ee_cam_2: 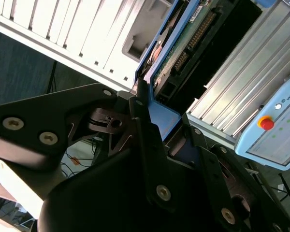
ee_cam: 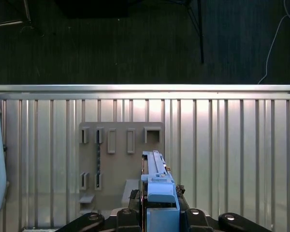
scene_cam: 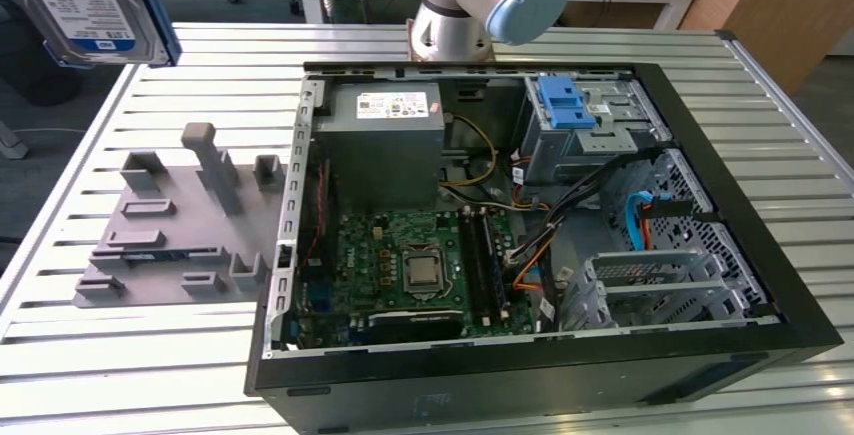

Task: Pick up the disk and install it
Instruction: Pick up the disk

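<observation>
- Exterior view: the disk (scene_cam: 88,7) hangs high off the table (scene_cam: 160,355), label showing, well apart from the open computer case (scene_cam: 790,290), at the exterior view's left. Risk: a drop from this height onto the table or the grey holder (scene_cam: 174,225) would likely damage the disk.
- Exterior view: loose cables (scene_cam: 638,217) lie across the case interior beside the metal cages (scene_cam: 663,280). Risk: the disk could snag them or strike the case wall on entry.
- Second wrist view: the gripper (ee_cam_2: 153,110) is clamped on one short end of the disk (ee_cam_2: 186,41), its fingers (ee_cam_2: 139,108) pressing the blue side rail (ee_cam_2: 163,120). Risk: so little of the disk is gripped that it could pivot or slip under fast motion.
- First wrist view: the disk (ee_cam: 156,176) appears edge-on in the gripper (ee_cam: 159,215), above the holder (ee_cam: 117,164) and clear of it. Risk: any tilt in the hold would likely misalign the rails at insertion and jam the disk.
</observation>
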Controlling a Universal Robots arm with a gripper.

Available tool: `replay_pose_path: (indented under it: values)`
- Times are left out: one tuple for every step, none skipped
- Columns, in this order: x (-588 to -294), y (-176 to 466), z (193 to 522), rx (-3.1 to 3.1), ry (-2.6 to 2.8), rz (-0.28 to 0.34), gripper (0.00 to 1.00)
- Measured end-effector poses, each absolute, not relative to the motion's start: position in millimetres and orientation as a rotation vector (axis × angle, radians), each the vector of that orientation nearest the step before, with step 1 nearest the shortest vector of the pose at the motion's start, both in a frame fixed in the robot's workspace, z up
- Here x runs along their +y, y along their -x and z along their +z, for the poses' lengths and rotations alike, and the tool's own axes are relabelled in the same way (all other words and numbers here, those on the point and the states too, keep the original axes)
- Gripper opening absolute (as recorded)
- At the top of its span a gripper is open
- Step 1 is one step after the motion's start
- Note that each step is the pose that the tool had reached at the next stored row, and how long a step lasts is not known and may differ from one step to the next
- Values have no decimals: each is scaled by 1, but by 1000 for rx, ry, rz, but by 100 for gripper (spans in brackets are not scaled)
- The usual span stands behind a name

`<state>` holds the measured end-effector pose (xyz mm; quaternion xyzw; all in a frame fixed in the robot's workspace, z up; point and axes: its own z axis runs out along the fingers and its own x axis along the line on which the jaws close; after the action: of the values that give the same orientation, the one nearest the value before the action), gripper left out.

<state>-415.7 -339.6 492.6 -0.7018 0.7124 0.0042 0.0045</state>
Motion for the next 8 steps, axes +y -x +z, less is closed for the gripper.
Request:
replay_pose_path:
  values:
    - [-340, 415, 493, 2232, 2198, 13, 36]
    - [-340, 415, 493, 2232, 2198, 13, 36]
    - [-340, 415, 493, 2232, 2198, 13, 36]
    - [-340, 415, 493, 2232, 2198, 13, 36]
    - [-340, 414, 493, 2232, 2198, 13, 36]
    - [-340, 414, 493, 2232, 2198, 13, 36]
    - [-340, 414, 493, 2232, 2198, 13, 36]
    - [-340, 414, 493, 2232, 2198, 13, 36]
